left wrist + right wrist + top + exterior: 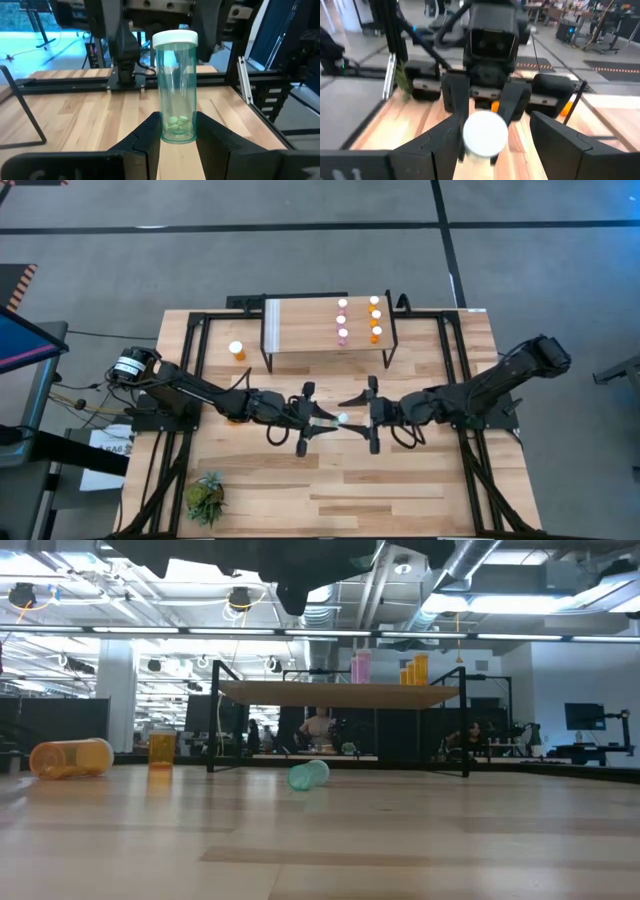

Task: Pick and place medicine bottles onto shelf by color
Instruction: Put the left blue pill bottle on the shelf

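My left end effector (318, 423) sits near the middle of the worktop (400, 490), and between its fingers (150, 137) lies a teal-green medicine bottle (176, 93) with a white cap (175, 38) and a few pale pills at its base. The fingers press against the bottle's lower walls on both sides, so I am grasping it. In the low view another teal-green bottle (308, 774) lies on its side on the wood. My right end effector (362, 420) faces the held bottle from the other side, its fingers (555, 137) spread wide to either side of the white cap (485, 133), apart from it; it is released.

The shelf (300, 330) stands at the far edge of the worktop. On its right half stand six bottles in two rows: three pink bottles (342, 320) and three orange bottles (375, 318) just beside them. An orange bottle (237, 351) stands upright on the worktop just left of the shelf. In the low view a wider orange bottle (70, 757) lies on its side toward the left. A small green plant (205, 497) sits near the front left corner.
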Robot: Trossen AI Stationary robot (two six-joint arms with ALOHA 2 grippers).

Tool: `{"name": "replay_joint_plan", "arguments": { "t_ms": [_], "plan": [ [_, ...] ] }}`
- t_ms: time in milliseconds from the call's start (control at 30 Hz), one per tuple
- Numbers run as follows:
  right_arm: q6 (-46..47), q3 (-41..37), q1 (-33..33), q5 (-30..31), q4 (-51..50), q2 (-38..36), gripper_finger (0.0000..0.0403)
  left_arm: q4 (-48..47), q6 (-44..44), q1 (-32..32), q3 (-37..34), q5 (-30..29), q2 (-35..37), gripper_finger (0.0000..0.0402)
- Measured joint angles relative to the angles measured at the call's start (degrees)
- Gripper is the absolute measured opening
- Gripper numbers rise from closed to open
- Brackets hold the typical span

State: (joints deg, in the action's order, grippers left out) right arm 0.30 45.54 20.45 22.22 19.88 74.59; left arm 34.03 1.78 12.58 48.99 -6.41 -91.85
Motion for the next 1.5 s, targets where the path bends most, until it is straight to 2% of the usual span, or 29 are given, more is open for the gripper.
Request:
{"name": "replay_joint_plan", "arguments": {
  "t_ms": [300,567,1100,1267,1500],
  "plan": [
    [1.97,0.89,0.02,-0.14,-4.97,0.74,0.0256,-1.33,0.63,-0.07,0.00,0.01,0.00,0.0094],
    [2.26,0.88,0.02,-0.24,-4.75,0.74,0.0248,-1.62,0.63,-0.07,0.00,0.01,0.00,0.0094],
    [2.26,0.88,0.02,-1.72,-4.86,0.74,0.0139,-1.69,0.87,-0.09,0.00,0.01,0.00,0.0094],
    [2.24,0.85,0.02,-1.75,-4.89,0.74,0.0124,-2.03,0.98,-0.09,0.00,-0.15,0.00,0.0116],
    [2.15,0.83,-0.02,-1.72,-4.30,0.70,0.0135,-7.16,1.07,-0.07,0.00,-3.33,0.75,0.0165]
  ]
}}
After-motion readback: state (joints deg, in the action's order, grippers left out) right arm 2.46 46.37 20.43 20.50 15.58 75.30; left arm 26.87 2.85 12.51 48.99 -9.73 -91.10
